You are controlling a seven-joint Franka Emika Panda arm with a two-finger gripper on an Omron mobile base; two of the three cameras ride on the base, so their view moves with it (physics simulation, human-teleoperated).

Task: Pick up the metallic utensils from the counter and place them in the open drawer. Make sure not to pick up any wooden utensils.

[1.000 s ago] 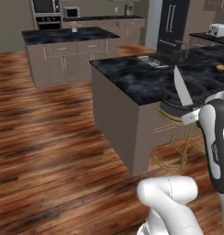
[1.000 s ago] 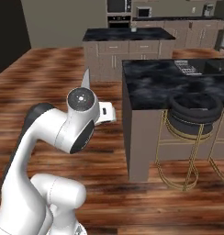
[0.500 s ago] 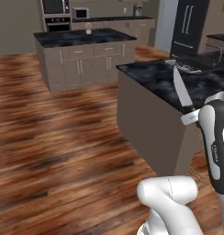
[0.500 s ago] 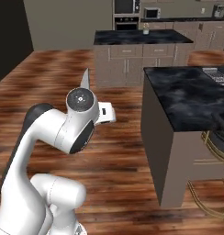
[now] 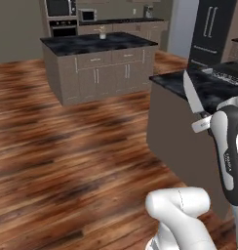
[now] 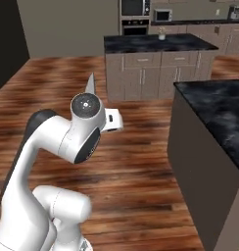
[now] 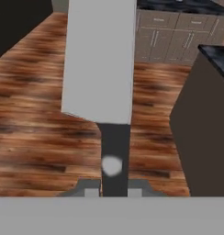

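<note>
My gripper (image 7: 114, 190) is shut on the dark handle of the kitchen knife (image 7: 100, 59), whose wide silver blade points up and away from the hand. In the left base view the knife (image 5: 190, 92) stands upright above the gripper (image 5: 202, 124), in front of the counter's near end. In the right base view only the tip of the knife (image 6: 90, 84) rises behind the arm's wrist joint. The black marble-look counter (image 5: 208, 88) (image 6: 220, 107) (image 7: 215, 57) lies to the right. The drawer, the small silver utensil and the wooden spoons are out of view.
A separate island with taupe cabinets (image 5: 102, 62) (image 6: 155, 62) stands ahead across open wood floor (image 5: 67, 146). A dark fridge (image 5: 212, 29) and a wall oven (image 5: 60, 10) line the far wall. The counter's taupe end panel (image 6: 195, 166) is close on the right.
The whole scene has slid to the right in both base views, so the camera moved with the base. The far island looks nearer. The knife stays held the same way.
</note>
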